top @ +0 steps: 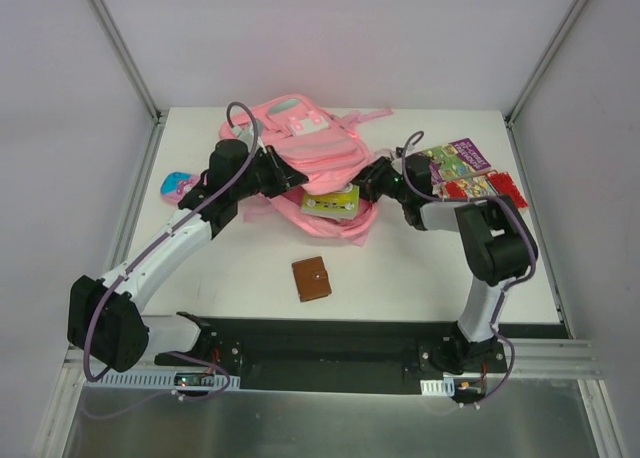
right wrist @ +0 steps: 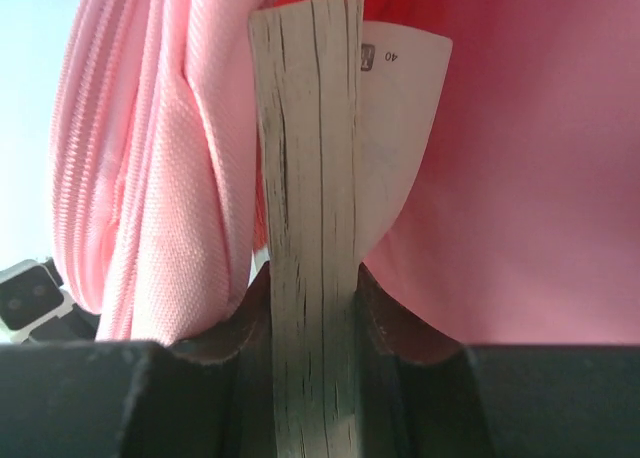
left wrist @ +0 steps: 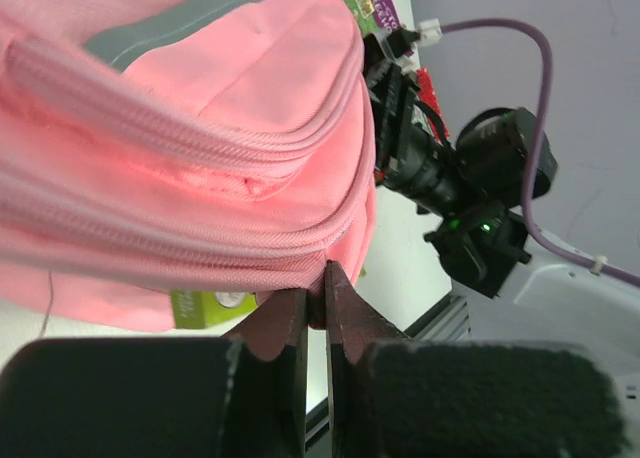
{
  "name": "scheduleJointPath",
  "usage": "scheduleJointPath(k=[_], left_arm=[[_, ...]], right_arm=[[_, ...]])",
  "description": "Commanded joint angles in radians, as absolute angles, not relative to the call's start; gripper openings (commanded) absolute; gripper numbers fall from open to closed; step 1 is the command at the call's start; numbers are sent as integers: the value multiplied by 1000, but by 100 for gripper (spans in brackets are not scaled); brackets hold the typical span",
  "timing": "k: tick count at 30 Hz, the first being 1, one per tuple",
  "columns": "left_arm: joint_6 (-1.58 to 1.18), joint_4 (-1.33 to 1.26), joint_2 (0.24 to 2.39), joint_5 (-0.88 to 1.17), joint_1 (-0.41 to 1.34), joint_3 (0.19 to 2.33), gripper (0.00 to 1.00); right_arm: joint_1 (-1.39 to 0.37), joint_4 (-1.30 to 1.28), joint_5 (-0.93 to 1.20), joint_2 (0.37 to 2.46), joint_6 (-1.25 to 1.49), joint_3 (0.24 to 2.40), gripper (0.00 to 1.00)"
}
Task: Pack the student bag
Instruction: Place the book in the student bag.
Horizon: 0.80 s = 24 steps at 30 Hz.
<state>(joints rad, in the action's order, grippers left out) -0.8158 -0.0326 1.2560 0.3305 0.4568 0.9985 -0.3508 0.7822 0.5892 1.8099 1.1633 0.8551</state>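
student bag: upper centre of the tabletop
left hand: fingers together, pinching the bag's seam
right hand: clamped on a book at the opening
doing it well: lift the seam to widen the mouth, then slide the book straight in

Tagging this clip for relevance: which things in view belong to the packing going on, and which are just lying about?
In hand: student bag, pinched by left fingers; green book, clamped in right fingers.
Lying about: brown wallet; small pencil case; purple book; red pack.
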Motion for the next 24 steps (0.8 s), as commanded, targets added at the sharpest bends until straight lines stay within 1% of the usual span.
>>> scheduleJointPath(k=[1,6,7,12,13,15,16,17,18,19,22,23,24], left_arm=[[-769,-147,1212,495,466,1048,0],[-749,-161,1239,546,463,1063,0],[-741,-166,1249,566,463,1065,0],[-771,-204,1276,540,462,1049,0],[-788,-266,1275,528,462,1034,14],[-843,-343,1281,518,462,986,42],[-857,-366,1287,514,462,977,46],[-868,-388,1304,511,462,971,61],[-888,-388,1313,512,462,974,73],[-899,-391,1324,518,462,977,76],[-920,-403,1356,514,462,979,78],[-925,-403,1368,508,462,976,81],[-936,-403,1374,503,462,976,88]], right_arm=[[-348,1043,627,1896,1175,1047,1],[-354,925,609,1913,1079,1147,1],[-360,919,571,1913,1056,1147,1],[-416,867,462,1819,928,1048,1],[-434,852,415,1789,863,1036,1],[-478,803,387,1773,803,1043,1],[-486,793,368,1775,792,1051,1],[-491,802,364,1782,788,1057,1],[-491,805,362,1790,787,1080,1],[-491,802,359,1810,788,1091,1],[-488,795,348,1836,785,1132,1],[-489,776,354,1844,784,1146,1],[-489,758,357,1847,767,1157,1]])
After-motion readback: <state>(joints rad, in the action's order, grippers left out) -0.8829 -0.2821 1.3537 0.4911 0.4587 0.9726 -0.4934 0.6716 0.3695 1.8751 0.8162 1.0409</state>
